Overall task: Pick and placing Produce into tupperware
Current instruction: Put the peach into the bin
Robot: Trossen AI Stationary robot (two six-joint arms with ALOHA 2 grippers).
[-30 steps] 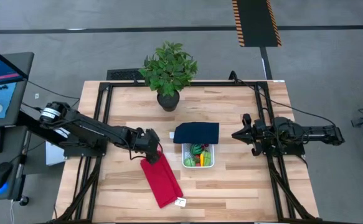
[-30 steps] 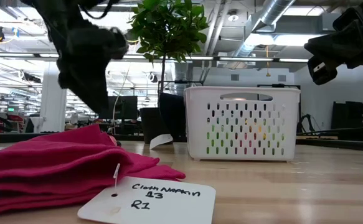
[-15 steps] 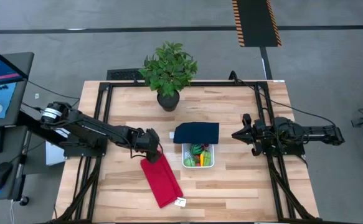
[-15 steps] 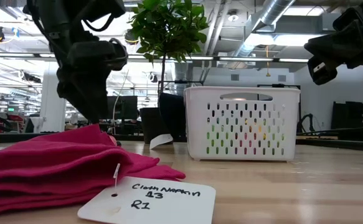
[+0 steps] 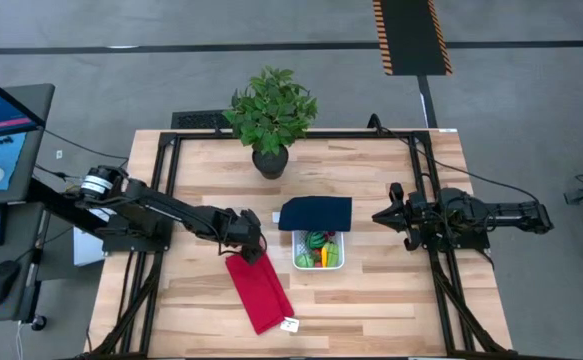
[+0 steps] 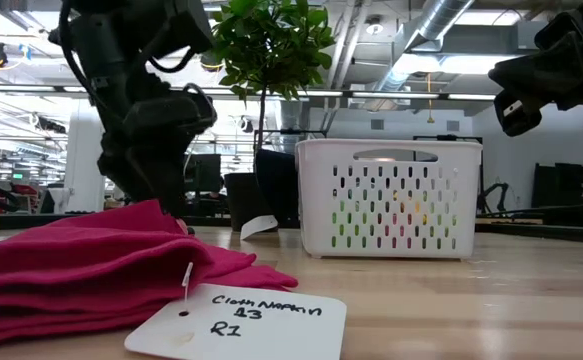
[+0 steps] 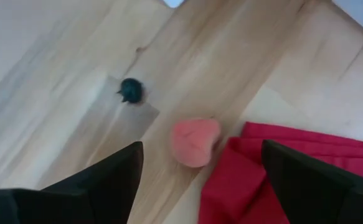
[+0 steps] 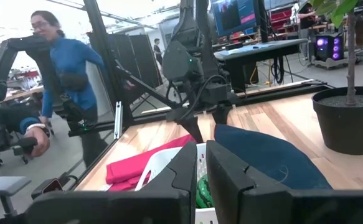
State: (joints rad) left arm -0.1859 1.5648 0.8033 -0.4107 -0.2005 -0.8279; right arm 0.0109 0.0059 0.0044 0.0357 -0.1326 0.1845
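Left tool [image 7: 197, 180] hovers over the worktop [image 5: 391, 290] at the top end of the red cloth napkin [image 5: 259, 290], fingers spread wide, nothing between them. Directly ahead of it in the left wrist view: a pale pink, peach-like toy fruit [image 7: 195, 141] lying on bare wood, touching or just beside the napkin's edge. A small dark green stem-like bit [image 7: 131, 90] sits near it, apart.

Right tool [image 5: 383, 216] waits off to the right of the tupperware [image 5: 318, 250], fingers nearly closed, empty.

Tupperware is mid-worktop, navy cloth lying over its back part. Green and orange produce [image 5: 319, 243] already inside.

Step in hand, I'd say: left arm lining up a pick on the pink fruit. Next move calls for dropping straight down, fingers straddling the fruit, without snagging the napkin fold. Then carry right and release over the tupperware.
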